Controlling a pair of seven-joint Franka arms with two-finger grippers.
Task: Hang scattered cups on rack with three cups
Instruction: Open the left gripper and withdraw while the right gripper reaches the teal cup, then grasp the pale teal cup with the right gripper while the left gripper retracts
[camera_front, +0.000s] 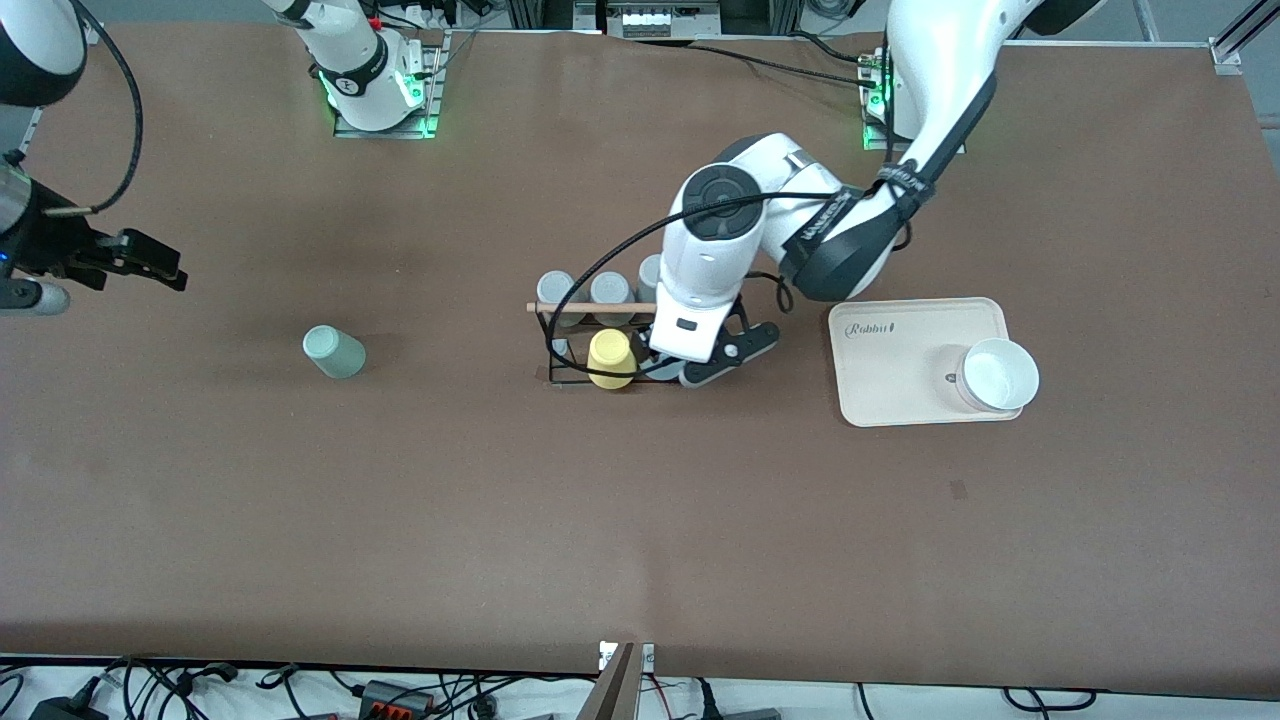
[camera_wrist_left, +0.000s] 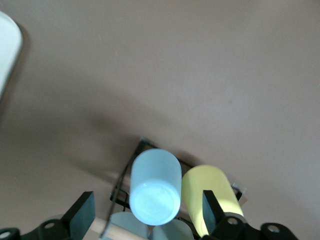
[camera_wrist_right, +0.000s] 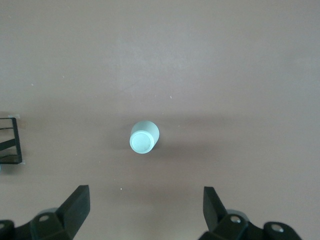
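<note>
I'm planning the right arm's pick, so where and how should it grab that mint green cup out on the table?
Grip the mint green cup across its round side wall, about mid-height, coming straight down from above. It stands upside down alone on the table, closed base up, so no rim is available. The right gripper hangs open over it, its jaws apart wider than the cup.
</note>
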